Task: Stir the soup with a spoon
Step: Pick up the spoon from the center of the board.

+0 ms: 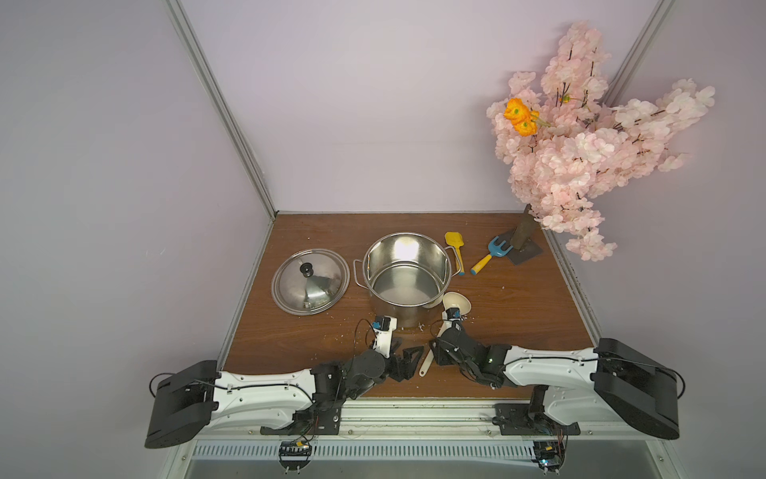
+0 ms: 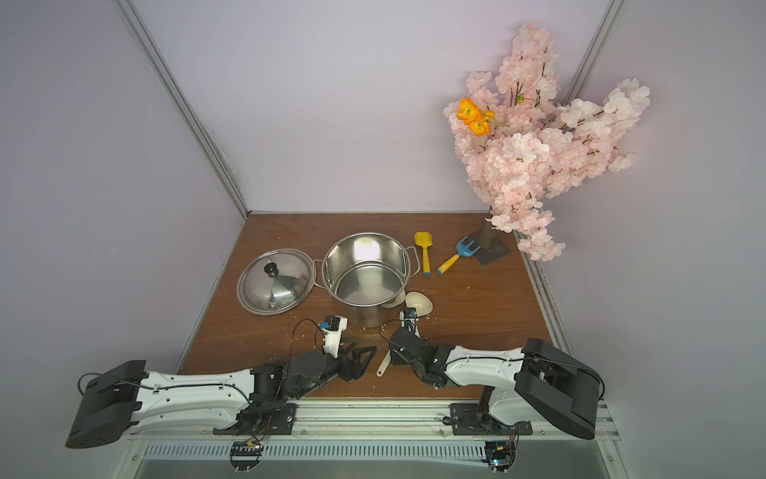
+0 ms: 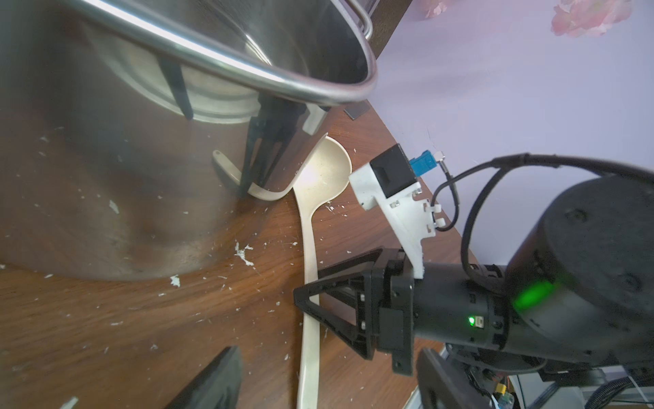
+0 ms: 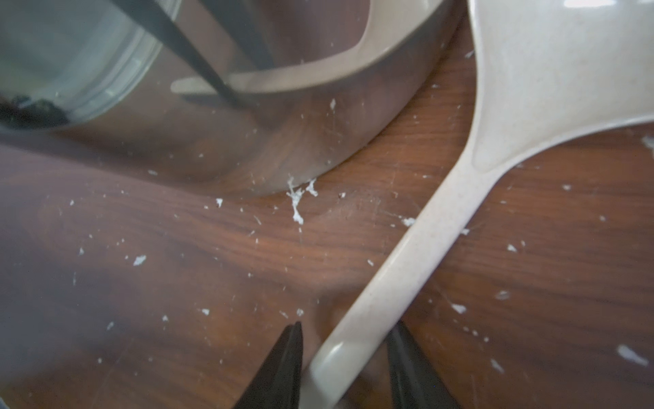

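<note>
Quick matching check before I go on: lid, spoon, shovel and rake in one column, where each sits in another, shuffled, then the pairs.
1 lid
2 spoon
3 shovel
4 rake

A head at the tree base
B handle between the fingers of the right gripper
C knob up, left of the pot
D beside the pot's right handle

Pairs: 1-C, 2-B, 3-D, 4-A

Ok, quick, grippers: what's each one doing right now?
Left gripper: open, empty; the spoon handle lies beside it.
Right gripper: open, astride the spoon handle, not clamped yet.
</note>
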Available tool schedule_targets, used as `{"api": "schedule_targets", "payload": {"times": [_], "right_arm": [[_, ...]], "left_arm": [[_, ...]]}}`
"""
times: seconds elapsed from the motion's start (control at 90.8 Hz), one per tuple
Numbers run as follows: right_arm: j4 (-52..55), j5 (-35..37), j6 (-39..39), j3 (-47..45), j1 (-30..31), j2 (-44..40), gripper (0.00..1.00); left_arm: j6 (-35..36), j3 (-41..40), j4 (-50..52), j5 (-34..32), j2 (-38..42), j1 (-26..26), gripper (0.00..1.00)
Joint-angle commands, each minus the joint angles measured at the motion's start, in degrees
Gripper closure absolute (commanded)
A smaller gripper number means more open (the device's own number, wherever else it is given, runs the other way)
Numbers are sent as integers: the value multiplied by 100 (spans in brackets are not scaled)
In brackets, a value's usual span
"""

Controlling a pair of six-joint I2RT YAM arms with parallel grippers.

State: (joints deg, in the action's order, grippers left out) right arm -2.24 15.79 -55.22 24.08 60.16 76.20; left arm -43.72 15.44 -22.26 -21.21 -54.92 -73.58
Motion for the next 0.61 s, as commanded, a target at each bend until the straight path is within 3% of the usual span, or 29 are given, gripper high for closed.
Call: {"api": "schedule_targets", "payload": {"times": [0.0,0.209,0.594], "right_arm": [[434,3,-223,-187,33,303,65],[505,214,-375,-240,34,192,80],[647,648,-606,-819,34,-1219,97]], "left_arm": [[111,-138,286,-124,206,-44,20],[97,-243,396,-156,533,-38,20],[174,-10,398,-107,280,-42,19]]}}
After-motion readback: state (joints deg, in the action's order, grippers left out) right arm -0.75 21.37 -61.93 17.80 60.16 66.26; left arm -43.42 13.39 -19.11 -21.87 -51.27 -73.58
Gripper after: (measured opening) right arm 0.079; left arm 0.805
